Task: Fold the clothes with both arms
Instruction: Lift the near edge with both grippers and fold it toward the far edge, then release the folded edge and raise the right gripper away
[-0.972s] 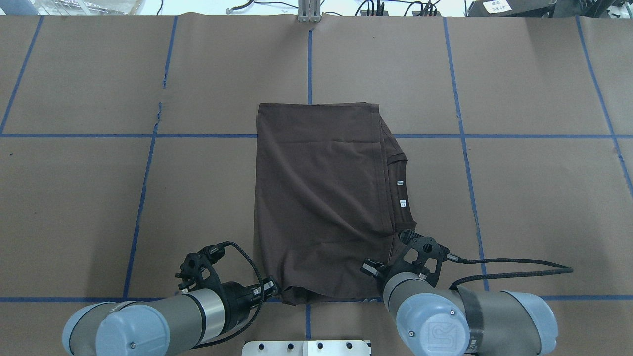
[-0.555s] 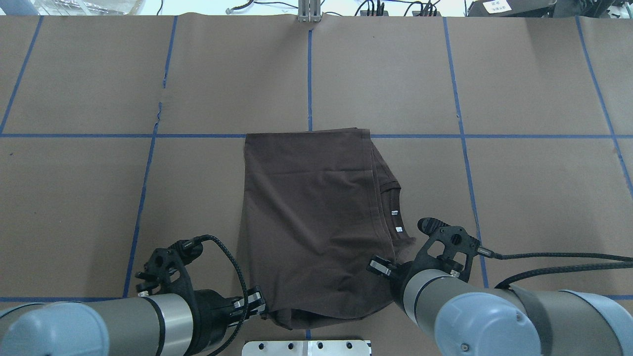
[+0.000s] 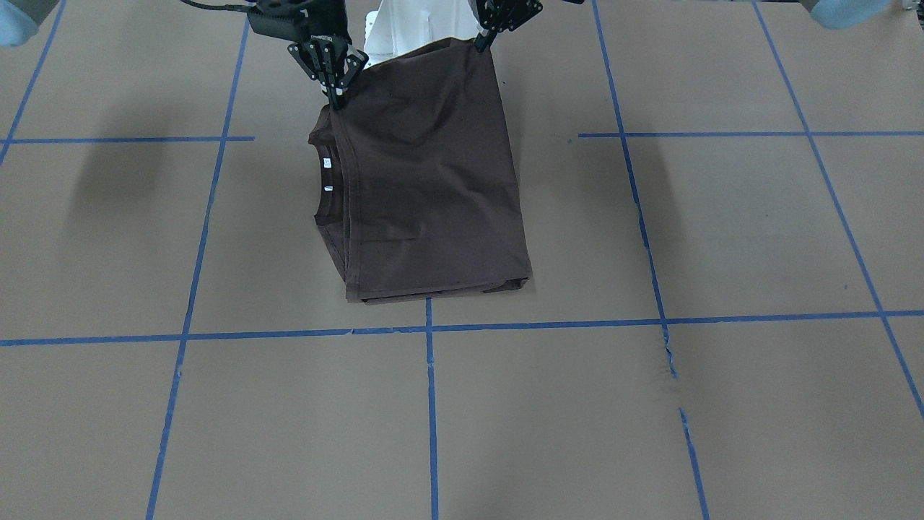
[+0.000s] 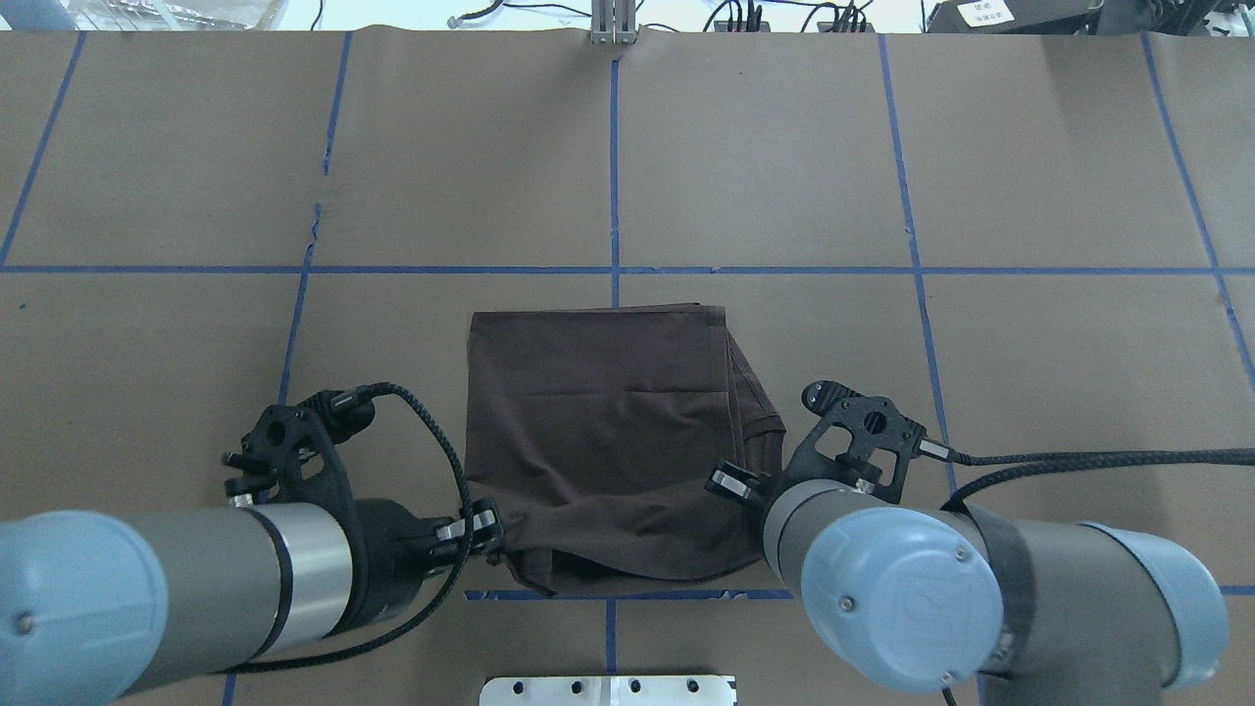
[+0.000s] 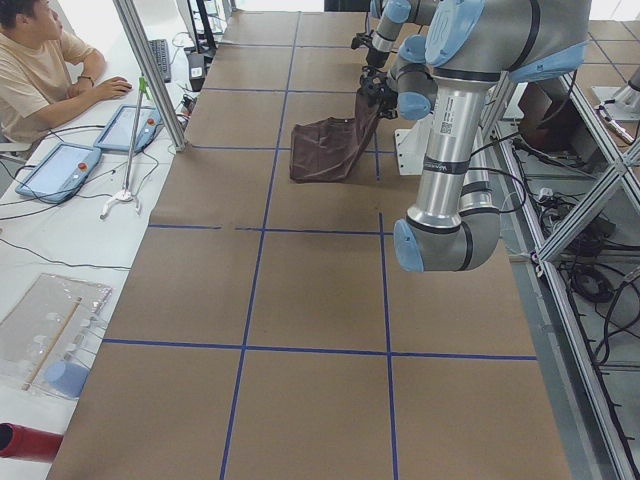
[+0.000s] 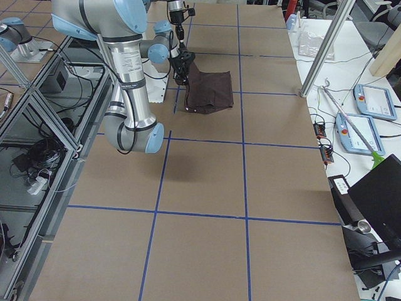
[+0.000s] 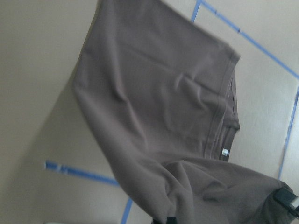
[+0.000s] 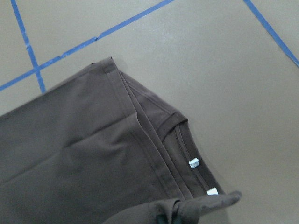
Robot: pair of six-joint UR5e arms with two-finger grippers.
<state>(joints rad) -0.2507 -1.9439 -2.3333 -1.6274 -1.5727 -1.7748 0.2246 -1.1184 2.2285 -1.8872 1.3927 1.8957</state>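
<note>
My black two-fingered left hand (image 3: 482, 45) and right hand (image 3: 334, 97) each pinch a lifted corner of the dark brown-grey T-shirt (image 3: 433, 180).

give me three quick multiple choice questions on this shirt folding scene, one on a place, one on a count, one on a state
1. On which side of the T-shirt does its collar lie?
A. the robot's right
B. the robot's left
C. the far edge

2. How many white tags show at the collar?
A. one
B. two
C. four

3. How do the left gripper and right gripper stand?
A. both open, clear of the T-shirt
B. both shut on the T-shirt's near edge
C. only the left holds it

Answers:
1 A, the collar sits by the right gripper.
2 B, the right wrist view shows two.
3 B, the front-facing view shows each pinching a raised corner.
</note>
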